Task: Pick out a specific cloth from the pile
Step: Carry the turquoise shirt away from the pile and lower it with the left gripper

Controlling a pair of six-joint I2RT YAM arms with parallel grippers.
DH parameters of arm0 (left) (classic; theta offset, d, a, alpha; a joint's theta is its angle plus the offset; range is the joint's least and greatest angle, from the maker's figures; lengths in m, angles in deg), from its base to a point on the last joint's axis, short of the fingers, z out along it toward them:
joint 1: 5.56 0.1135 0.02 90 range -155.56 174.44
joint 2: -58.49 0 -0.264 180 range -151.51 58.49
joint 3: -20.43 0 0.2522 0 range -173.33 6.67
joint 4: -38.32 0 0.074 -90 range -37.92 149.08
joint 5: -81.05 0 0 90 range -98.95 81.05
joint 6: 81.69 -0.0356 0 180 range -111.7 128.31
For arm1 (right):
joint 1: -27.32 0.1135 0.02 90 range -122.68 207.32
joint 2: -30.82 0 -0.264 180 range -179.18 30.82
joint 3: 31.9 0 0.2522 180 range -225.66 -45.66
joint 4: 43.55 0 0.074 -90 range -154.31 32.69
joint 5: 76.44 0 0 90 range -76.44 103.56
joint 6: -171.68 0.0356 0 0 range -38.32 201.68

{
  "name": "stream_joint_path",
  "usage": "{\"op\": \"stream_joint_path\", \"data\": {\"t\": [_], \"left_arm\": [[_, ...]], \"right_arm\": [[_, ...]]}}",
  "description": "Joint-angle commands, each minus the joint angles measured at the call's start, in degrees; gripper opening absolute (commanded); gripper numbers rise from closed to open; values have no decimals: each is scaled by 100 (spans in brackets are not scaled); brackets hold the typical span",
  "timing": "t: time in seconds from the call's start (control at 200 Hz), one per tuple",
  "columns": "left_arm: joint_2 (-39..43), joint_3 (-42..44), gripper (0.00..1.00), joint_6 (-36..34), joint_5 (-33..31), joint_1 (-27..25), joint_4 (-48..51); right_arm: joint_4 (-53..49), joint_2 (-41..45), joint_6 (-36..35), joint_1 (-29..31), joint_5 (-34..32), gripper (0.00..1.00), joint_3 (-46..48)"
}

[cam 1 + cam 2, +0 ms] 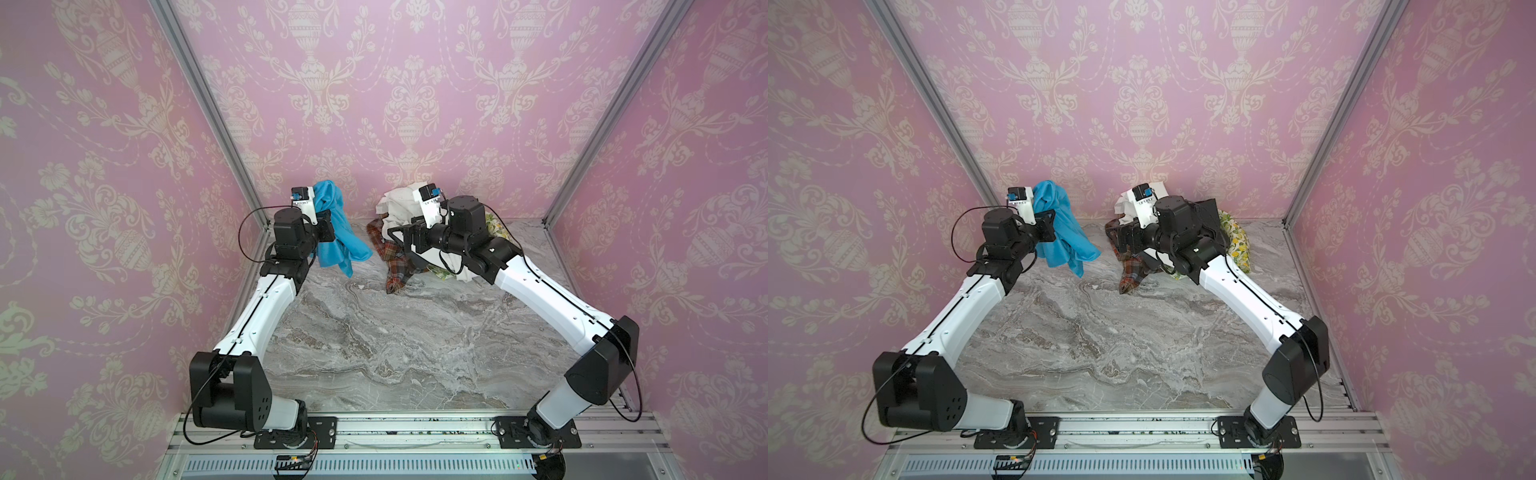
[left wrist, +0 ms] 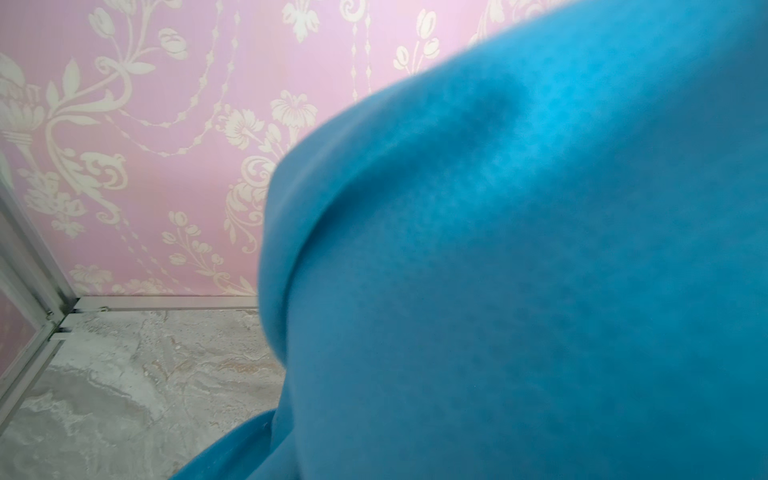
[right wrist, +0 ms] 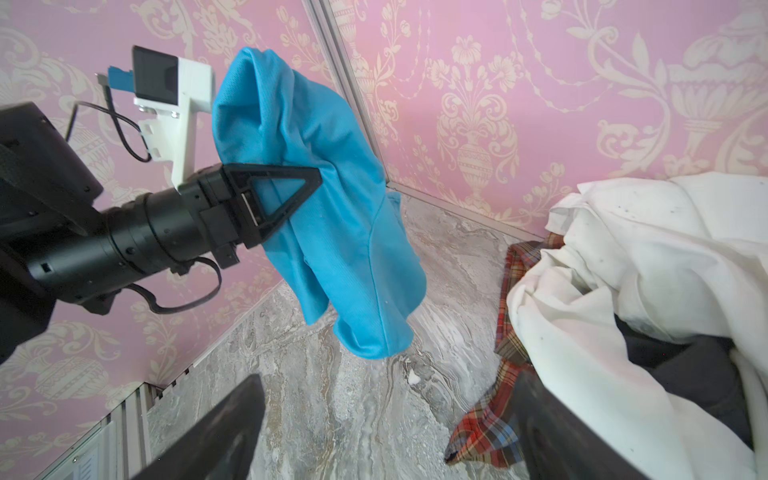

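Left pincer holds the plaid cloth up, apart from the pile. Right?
Wrong cloth: the left pincer holds the turquoise-blue cloth up, apart from the pile, as the right wrist view shows. The plaid cloth lies at the pile's edge.

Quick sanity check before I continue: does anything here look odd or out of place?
Yes. The turquoise cloth, held up by the left end effector, bulges in front of the left wrist camera, so that view is mostly blue fabric.
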Motion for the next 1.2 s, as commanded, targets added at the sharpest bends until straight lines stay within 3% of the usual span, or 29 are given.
{"op": "stream_joint_path", "data": {"t": [0.0,0.56,0.881,1.191], "left_arm": [[114,-251,0,-111,-166,193,451],[596,-15,0,103,-437,1156,2189],[1722,1046,0,622,-711,1171,2937],[2546,1646,0,424,-1165,1180,3614]], "right_arm": [[132,288,-146,-112,-103,94,375],[413,799,-168,-326,-90,95,1478],[931,1172,-54,-326,213,95,2427],[1399,1866,-133,-326,290,95,3359]]}}
